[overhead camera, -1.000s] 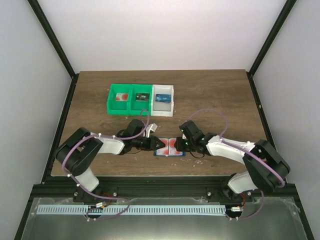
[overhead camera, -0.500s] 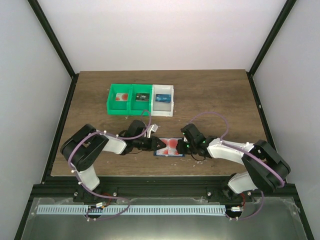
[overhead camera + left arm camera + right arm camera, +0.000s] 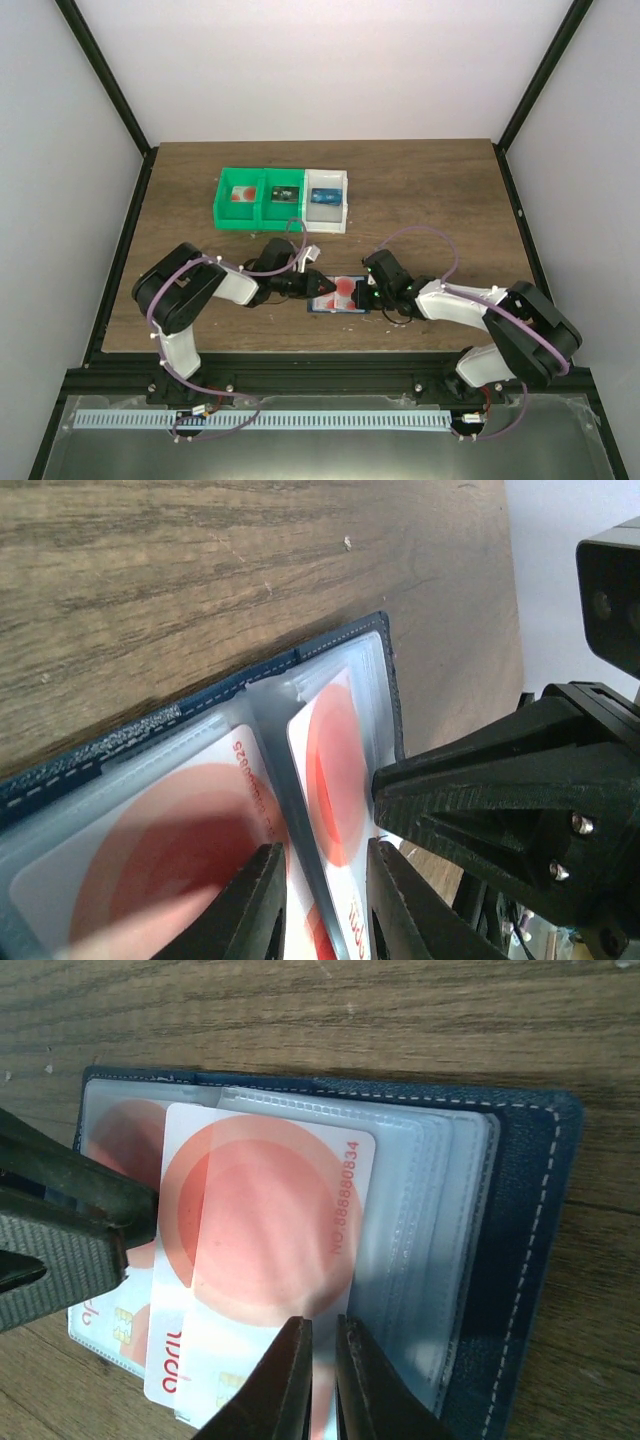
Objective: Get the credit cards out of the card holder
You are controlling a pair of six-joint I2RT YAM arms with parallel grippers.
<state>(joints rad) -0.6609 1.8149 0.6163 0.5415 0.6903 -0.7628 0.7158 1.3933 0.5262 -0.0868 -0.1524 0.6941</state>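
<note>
The card holder [image 3: 340,305] is lying open and flat on the wooden table [image 3: 430,200], at the 6 o'clock side of the board, between the two arms. The left gripper [image 3: 324,288] is pointing in at it from 9 o'clock and the right gripper [image 3: 359,296] from 3 o'clock, their tips sitting over opposite halves of the holder. In the right wrist view one credit card [image 3: 262,1210], whitish with a big red spot and a red number along its 3 o'clock edge, is lying partway out of the clear pocket leaves [image 3: 430,1190] and overlapping them. Its edge toward 6 o'clock is running in behind the right arm's fingers [image 3: 290,1385]. Those fingers are standing nearly together with only a thin slit between them, and I cannot tell whether they are pinching the card or merely sitting over it. In the left wrist view the left arm's fingers [image 3: 255,910] are standing partly apart, straddling the holder's middle fold where a leaf is lifting up. A second card [image 3: 150,860] is showing through the pocket at their 9 o'clock side. Whether they are squeezing that leaf I cannot tell. Toward 12 o'clock from the holder, well apart from it, a green bin [image 3: 250,222] and a white bin [image 3: 326,227] are sitting side by side, each holding small flat items.
</note>
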